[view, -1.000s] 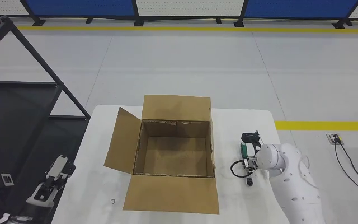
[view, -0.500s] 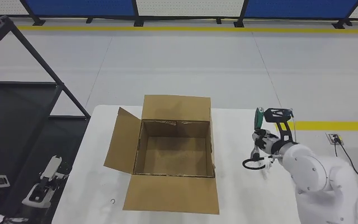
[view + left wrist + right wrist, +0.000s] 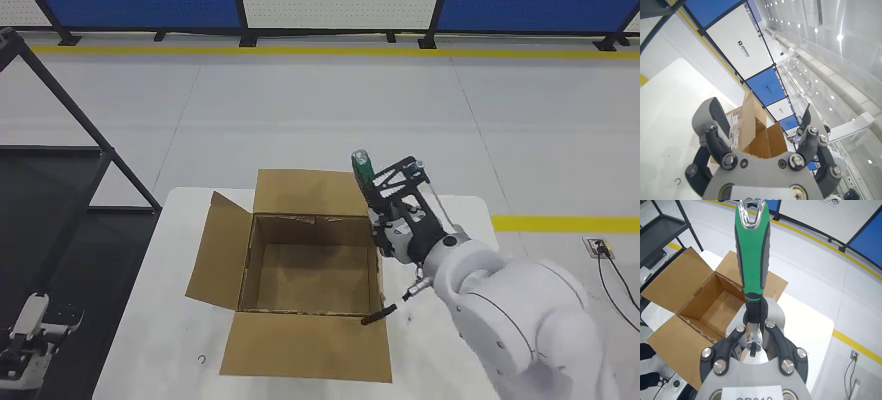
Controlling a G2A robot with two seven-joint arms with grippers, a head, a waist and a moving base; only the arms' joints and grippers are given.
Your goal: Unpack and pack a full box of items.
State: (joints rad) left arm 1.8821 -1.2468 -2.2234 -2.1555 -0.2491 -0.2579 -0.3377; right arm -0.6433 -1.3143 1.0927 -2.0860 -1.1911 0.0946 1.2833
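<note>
Right claw (image 3: 754, 313), clamped on the green-handled wrench (image 3: 752, 256), has swung from the worktop's (image 3: 170, 330) right edge to above the box's (image 3: 305, 350) back right corner. Box looks empty, so packing is probably just starting. Left claw (image 3: 761, 113) gapes, holding nothing, seemingly off the left edge.

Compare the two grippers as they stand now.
The left gripper is open and empty; the right gripper is shut on a green-handled wrench. The left gripper sits beyond the table's left edge, away from the box; the right gripper is by the box's right wall. Both share the same grey-and-black build.
</note>
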